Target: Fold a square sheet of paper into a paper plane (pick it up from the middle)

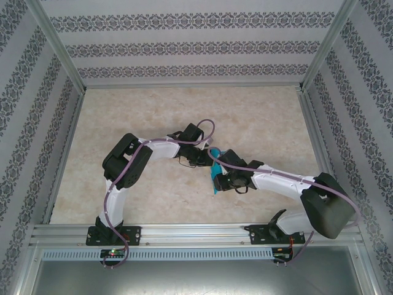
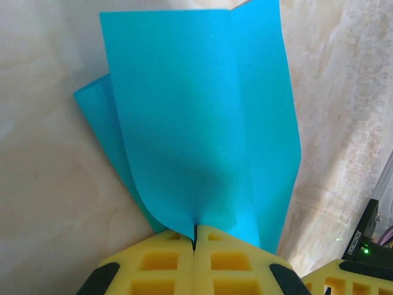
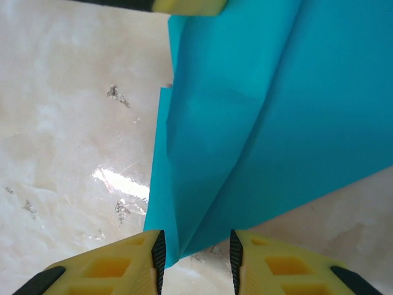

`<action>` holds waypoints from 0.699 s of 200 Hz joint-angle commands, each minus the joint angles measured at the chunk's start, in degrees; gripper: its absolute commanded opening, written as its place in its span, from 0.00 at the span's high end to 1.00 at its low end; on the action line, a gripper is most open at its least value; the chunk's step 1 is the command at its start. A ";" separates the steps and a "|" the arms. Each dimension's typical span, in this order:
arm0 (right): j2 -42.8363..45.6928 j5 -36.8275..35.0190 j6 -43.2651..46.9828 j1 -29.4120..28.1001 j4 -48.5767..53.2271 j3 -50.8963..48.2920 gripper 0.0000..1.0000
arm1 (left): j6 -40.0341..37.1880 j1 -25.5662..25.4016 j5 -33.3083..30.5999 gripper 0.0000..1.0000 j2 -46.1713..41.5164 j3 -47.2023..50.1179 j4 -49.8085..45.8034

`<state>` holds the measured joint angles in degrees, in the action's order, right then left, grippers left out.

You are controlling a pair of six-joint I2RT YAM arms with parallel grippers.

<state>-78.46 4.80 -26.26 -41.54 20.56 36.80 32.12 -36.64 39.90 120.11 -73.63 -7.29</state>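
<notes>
At the left fingers (image 2: 161,261): pressed together, clamped on the square sheet of paper (image 2: 202,123), which bows in loose folds.
At the right fingers (image 3: 126,267): apart, the sheet's lower edge between them, not pinched.
Risk: I fear that closing off-crease skews the fold, and pulling apart may tear it.
Views: left wrist shows the pinch; top external places the sheet over the middle of the surface (image 1: 153,117).
</notes>
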 commanded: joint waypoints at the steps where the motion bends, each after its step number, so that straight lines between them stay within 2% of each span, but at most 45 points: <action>1: -1.37 -4.94 2.94 -0.83 0.88 2.14 0.65 | 0.69 0.17 0.30 0.93 1.33 -1.34 -2.24; 38: -3.15 -5.70 2.63 -1.11 -0.95 2.73 0.64 | 2.25 0.17 1.63 0.88 0.72 -1.70 -1.11; 96: -1.68 -4.08 -0.19 1.03 -3.72 -0.06 0.72 | 4.10 0.17 2.29 0.67 -3.02 -2.65 -0.01; 140: 3.18 2.46 -4.36 5.59 -8.43 -5.34 0.74 | 1.16 0.16 -3.20 0.58 -8.67 -3.94 -6.20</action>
<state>-77.82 3.07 -27.33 -38.22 15.53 34.44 35.31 -36.64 40.21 117.19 -75.33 -9.04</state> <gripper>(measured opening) 0.265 0.407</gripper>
